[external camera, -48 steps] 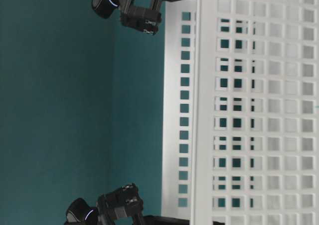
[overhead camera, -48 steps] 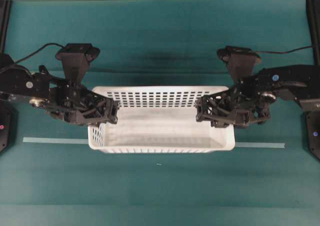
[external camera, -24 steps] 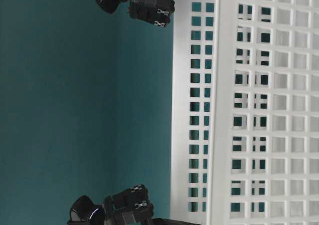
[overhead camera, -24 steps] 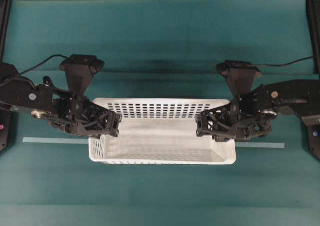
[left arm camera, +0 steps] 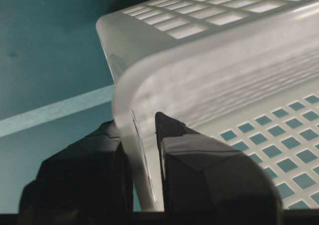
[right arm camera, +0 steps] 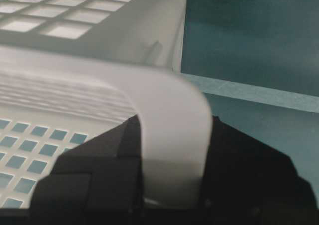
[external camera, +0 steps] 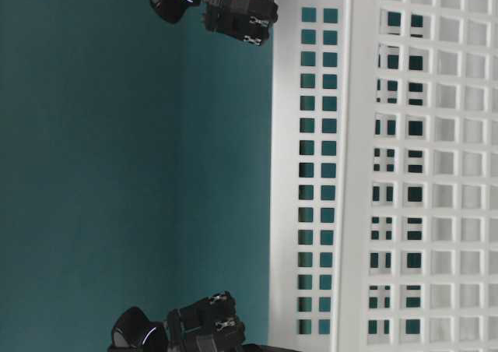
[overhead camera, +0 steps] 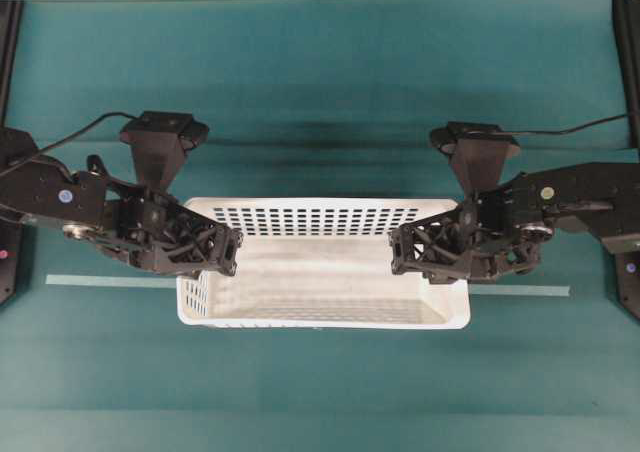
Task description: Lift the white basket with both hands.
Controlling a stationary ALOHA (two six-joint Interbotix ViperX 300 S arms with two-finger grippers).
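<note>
The white basket (overhead camera: pixel 320 272) lies crosswise in the middle of the overhead view, its long sides facing front and back. My left gripper (overhead camera: pixel 228 252) is shut on the rim of its left short wall, one finger inside and one outside, as the left wrist view shows for the gripper (left arm camera: pixel 142 155) and basket (left arm camera: pixel 224 85). My right gripper (overhead camera: pixel 400 252) is shut the same way on the right short wall; in the right wrist view the gripper (right arm camera: pixel 172 160) straddles the basket rim (right arm camera: pixel 174 115). The right part of the table-level view is filled by the basket's perforated wall (external camera: pixel 420 173). Whether the floor clears the table I cannot tell.
A pale tape strip (overhead camera: pixel 110 281) runs across the teal table and passes under the basket, coming out on the right (overhead camera: pixel 520 290). The arm bases stand at the left edge (overhead camera: pixel 8 262) and right edge (overhead camera: pixel 628 272).
Both grippers and the basket between them have shifted toward the front of the table, most of it in the first half second. The grips are unchanged.
</note>
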